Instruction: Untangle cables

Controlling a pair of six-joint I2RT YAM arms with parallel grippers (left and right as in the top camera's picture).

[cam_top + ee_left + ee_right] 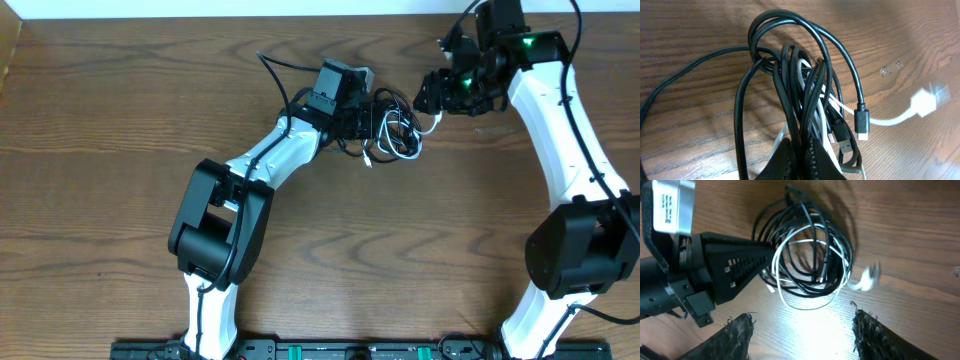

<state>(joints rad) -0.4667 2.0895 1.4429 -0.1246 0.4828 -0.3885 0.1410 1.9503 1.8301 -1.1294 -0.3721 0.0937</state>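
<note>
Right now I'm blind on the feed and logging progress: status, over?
Left gripper: jaws shut on the cables. Right gripper: jaws open above them. Black and white tangled together. No obstruction seen.

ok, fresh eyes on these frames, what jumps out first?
The cable bundle at the far middle of the table: black cable coiled through white cable, clamped in the shut left pincer. The right pincer hangs open close beside it, and a white plug sticks out of the tangle toward it.
</note>
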